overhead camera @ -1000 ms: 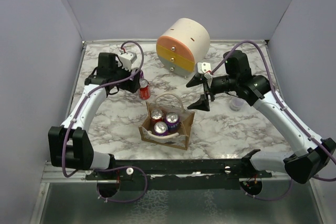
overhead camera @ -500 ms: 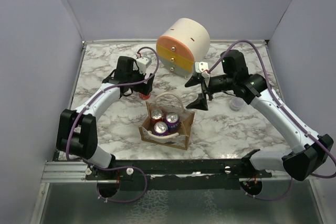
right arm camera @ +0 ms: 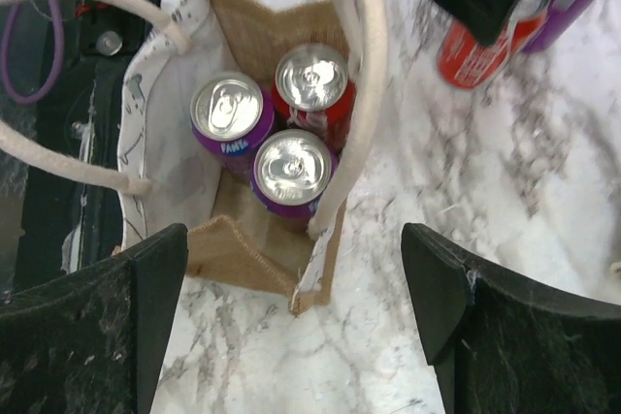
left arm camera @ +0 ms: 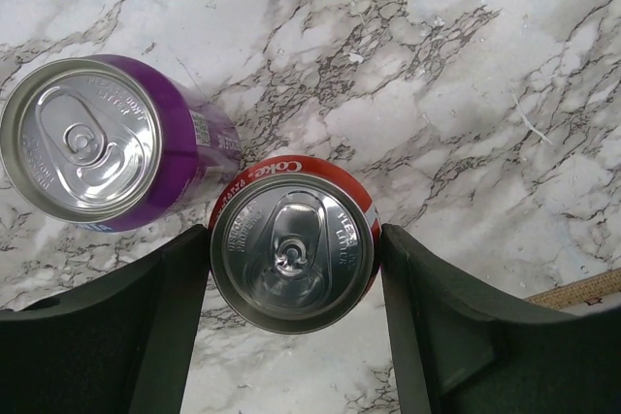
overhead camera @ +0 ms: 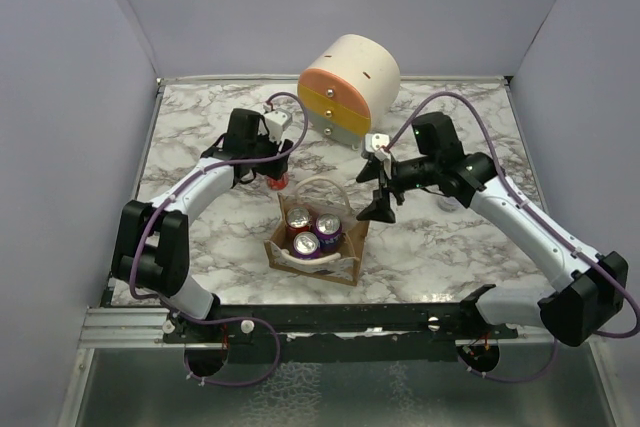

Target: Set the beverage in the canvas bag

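Observation:
The tan canvas bag stands open at the table's near centre and holds three cans: two purple, one red. In the right wrist view the bag lies below the camera. A red cola can stands upright on the marble just behind the bag. My left gripper is over it, its fingers closed against the can's sides. A purple can stands right beside it, outside the fingers. My right gripper is open and empty above the bag's right corner.
A round cream, orange and yellow drawer cabinet stands at the back centre. Grey walls close in the table on the left, the back and the right. The bag's whitish loop handles stand up over its opening.
My left gripper moved right from the left of the cans and came down around the red can. My right gripper moved down, over the bag's right corner.

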